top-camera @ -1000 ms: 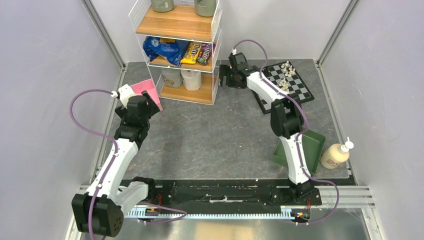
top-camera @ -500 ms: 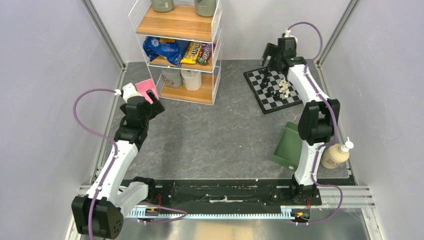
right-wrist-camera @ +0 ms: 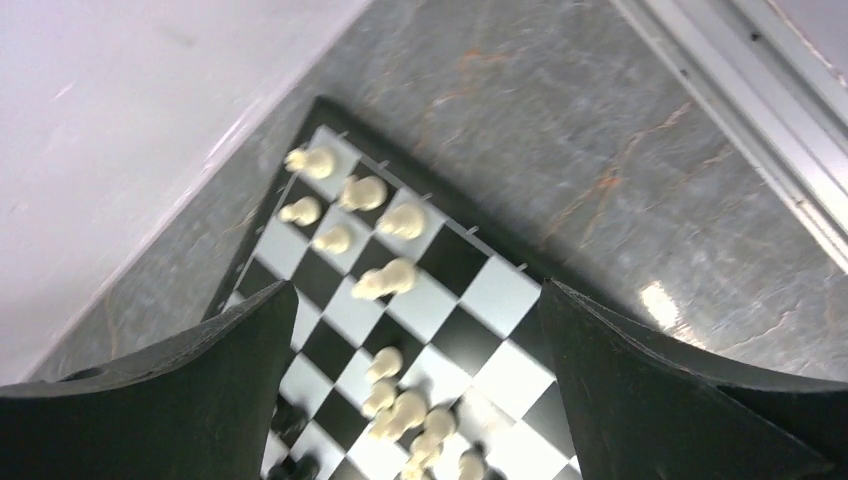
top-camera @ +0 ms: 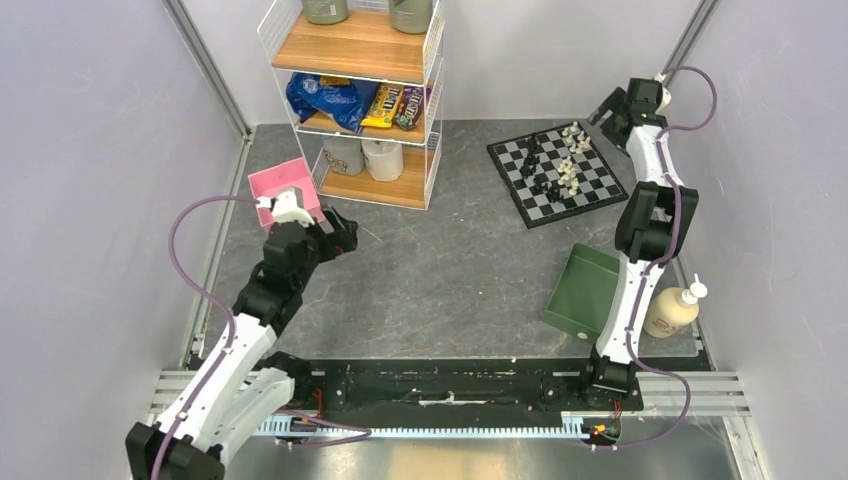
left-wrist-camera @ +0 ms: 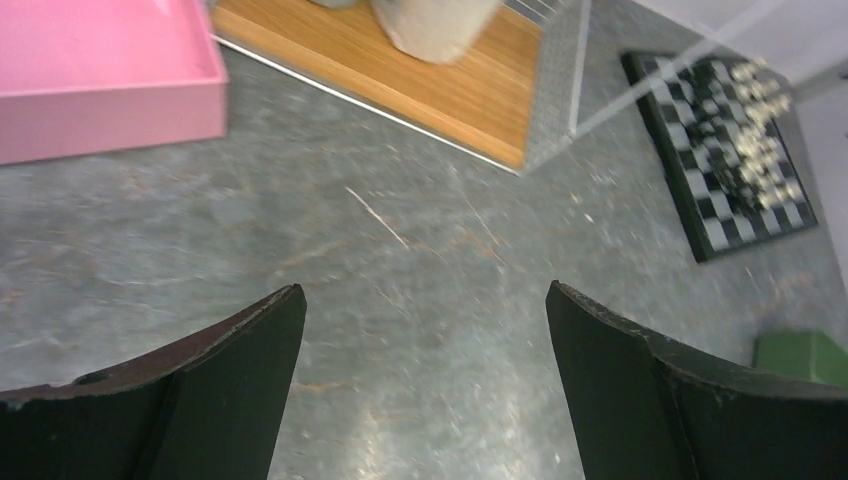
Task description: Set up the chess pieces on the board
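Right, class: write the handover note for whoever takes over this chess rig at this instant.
Left gripper: open, empty, over the table, far from the board.
Right gripper: open, empty, above the board's far corner.
Board: flat on the table, far right.
Pieces: all those visible are on the board, black and cream bunched mid-board, only cream at the far corner, in two part-filled ranks.
Done: no full rows set up.
Left: sort both colours into their starting rows.
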Action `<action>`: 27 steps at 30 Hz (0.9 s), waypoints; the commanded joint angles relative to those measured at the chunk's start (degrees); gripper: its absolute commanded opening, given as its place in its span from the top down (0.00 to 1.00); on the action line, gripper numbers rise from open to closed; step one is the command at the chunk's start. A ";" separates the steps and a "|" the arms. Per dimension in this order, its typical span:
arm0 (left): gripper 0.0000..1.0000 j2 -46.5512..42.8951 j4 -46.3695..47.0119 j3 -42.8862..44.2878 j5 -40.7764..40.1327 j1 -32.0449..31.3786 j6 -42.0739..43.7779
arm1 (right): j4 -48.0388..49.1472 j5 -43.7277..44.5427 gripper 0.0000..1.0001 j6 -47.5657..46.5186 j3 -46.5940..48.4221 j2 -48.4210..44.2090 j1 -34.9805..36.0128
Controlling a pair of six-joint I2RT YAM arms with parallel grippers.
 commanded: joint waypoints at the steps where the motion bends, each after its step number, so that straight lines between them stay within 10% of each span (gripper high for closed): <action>1: 0.03 -2.84 3.21 -2.13 -4.44 -8.34 -2.84 | -0.23 -3.13 0.01 2.50 6.52 3.46 -2.38; 27: 0.14 22.54 15.66 11.67 -8.52 -35.45 1.68 | -2.00 -4.57 0.41 4.64 5.96 11.47 -6.29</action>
